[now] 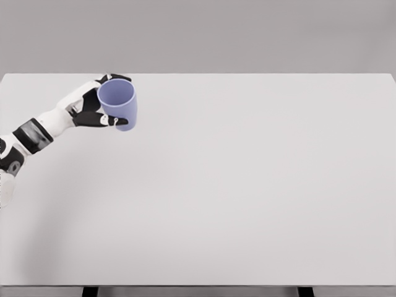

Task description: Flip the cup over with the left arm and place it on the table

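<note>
Nearest the camera, the front stretch of the white counter (pixel 235 204) lies bare, its front edge running along the bottom of the head view with two dark supports showing just beneath it.

Further in, at the left edge, the left arm (pixel 34 137) enters low and reaches diagonally up and to the right, over the counter's left side. Its forearm is white with dark bands near the wrist.

At the end of that arm, near the counter's far left corner, the left hand (pixel 93 106) is closed around the blue cup (pixel 119 103). Fingers wrap the cup's far side and the thumb presses the wall lower down, so the grip is a side clamp across the body and not on the rim. That leaves the mouth free. The cup is tilted, its open mouth turned toward the camera and somewhat upward, with the hollow interior visible. Whether its base touches the counter or hangs just above cannot be told from this angle.

Judging by the tilt, the flip looks partly done or nearly so; a side grip suits rotating the wrist and then setting the cup down upright.

The right arm does not appear.

Beyond the counter's far edge there is only a plain grey backdrop.
</note>
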Tool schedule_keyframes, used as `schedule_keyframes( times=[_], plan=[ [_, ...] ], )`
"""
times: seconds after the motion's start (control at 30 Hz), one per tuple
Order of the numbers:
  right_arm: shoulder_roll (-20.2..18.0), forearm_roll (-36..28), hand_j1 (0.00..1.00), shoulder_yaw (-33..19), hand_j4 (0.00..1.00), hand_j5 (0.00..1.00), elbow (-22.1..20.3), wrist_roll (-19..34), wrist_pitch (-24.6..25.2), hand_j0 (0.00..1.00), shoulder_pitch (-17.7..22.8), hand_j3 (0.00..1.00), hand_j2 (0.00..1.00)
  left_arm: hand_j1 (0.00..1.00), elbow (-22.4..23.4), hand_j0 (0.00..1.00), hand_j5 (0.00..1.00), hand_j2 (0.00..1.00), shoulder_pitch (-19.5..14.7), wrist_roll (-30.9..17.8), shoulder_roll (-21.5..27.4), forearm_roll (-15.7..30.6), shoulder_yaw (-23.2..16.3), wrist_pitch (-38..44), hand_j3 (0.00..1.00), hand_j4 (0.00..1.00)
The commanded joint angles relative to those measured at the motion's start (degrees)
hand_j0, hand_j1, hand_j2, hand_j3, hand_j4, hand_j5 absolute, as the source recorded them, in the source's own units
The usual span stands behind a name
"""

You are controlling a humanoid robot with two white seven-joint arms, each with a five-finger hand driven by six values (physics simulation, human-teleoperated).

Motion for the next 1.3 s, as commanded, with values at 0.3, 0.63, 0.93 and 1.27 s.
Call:
schedule_keyframes(
  times=[0.3,0.63,0.93,1.27],
  plan=[
    [0.0,0.0,1.00,0.0,1.00,1.00,0.0,0.0,0.0,1.00,0.0,1.00,1.00,0.76,0.3,0.76,0.76,0.76,0.5,0.0,-1.2,-0.7,-0.8,-0.1,0.76,0.76],
    [0.0,0.0,1.00,0.0,1.00,1.00,0.0,0.0,0.0,1.00,0.0,1.00,1.00,1.00,0.1,1.00,1.00,1.00,0.8,0.0,-1.2,-0.8,-0.9,0.0,1.00,1.00],
    [0.0,0.0,1.00,0.0,1.00,1.00,0.0,0.0,0.0,1.00,0.0,1.00,1.00,1.00,-0.6,1.00,1.00,1.00,0.8,0.0,-1.2,-0.8,-1.3,0.0,1.00,1.00],
    [0.0,0.0,1.00,0.0,1.00,1.00,0.0,0.0,0.0,1.00,0.0,1.00,1.00,1.00,-5.9,1.00,1.00,1.00,-2.2,0.0,4.7,-0.6,0.4,-0.5,1.00,1.00]
  ],
)
